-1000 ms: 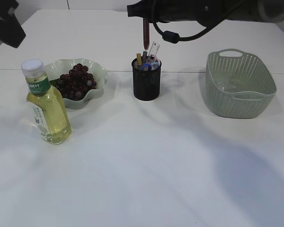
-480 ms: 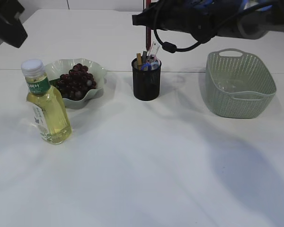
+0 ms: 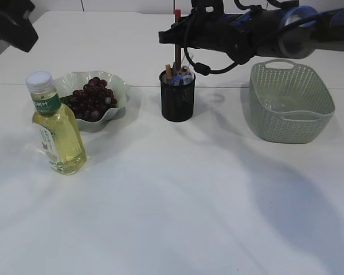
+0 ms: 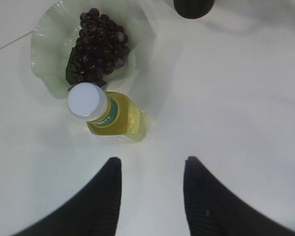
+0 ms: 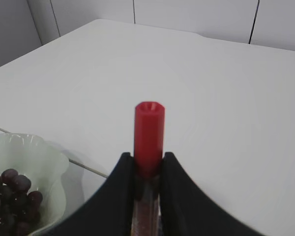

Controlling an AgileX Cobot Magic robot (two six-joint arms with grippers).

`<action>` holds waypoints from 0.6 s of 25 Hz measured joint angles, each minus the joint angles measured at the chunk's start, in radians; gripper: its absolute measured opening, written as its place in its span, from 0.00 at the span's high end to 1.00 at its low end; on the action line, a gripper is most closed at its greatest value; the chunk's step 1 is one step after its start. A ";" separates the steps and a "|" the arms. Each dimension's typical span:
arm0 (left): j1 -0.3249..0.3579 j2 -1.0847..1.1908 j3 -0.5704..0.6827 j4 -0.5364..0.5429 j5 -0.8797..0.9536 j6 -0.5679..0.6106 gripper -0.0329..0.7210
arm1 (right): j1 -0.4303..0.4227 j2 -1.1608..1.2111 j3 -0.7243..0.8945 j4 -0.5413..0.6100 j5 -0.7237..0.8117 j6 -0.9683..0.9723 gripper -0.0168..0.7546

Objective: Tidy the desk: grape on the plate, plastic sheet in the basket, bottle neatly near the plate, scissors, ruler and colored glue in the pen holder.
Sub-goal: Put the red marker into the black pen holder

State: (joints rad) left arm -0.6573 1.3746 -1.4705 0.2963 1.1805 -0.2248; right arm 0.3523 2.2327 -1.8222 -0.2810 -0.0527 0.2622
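My right gripper (image 3: 176, 35) is shut on the colored glue (image 3: 176, 48), a red-capped tube held upright with its lower end in the black pen holder (image 3: 177, 97). The right wrist view shows the red cap (image 5: 148, 132) sticking up above the jaws (image 5: 147, 160). Scissors and a ruler (image 3: 184, 73) stand in the holder. Grapes (image 3: 92, 97) lie on the pale green plate (image 3: 118, 85). The yellow bottle (image 3: 56, 129) stands upright in front of the plate. My left gripper (image 4: 151, 164) is open and empty, high above the bottle (image 4: 108, 115). The grey-green basket (image 3: 290, 103) holds a clear plastic sheet (image 3: 275, 105).
The left arm (image 3: 10, 26) hangs at the top left corner of the exterior view. The right arm (image 3: 264, 28) stretches across the back from the right. A table seam runs behind the plate and holder.
My right gripper has come down with the colored glue, so the tube's lower end now sits in the pen holder. The left arm has shifted slightly.
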 joint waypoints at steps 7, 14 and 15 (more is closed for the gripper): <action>0.000 0.000 0.000 0.002 -0.010 0.000 0.55 | 0.000 0.021 0.000 0.000 -0.006 0.000 0.81; 0.000 0.000 0.000 0.004 -0.024 0.000 0.55 | 0.000 0.032 0.000 0.000 0.014 0.000 0.73; 0.000 0.000 0.000 0.004 -0.025 0.000 0.55 | 0.002 0.032 0.000 0.000 0.017 0.000 0.70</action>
State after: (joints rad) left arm -0.6573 1.3746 -1.4705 0.3001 1.1559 -0.2248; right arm 0.3543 2.2645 -1.8222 -0.2810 -0.0355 0.2622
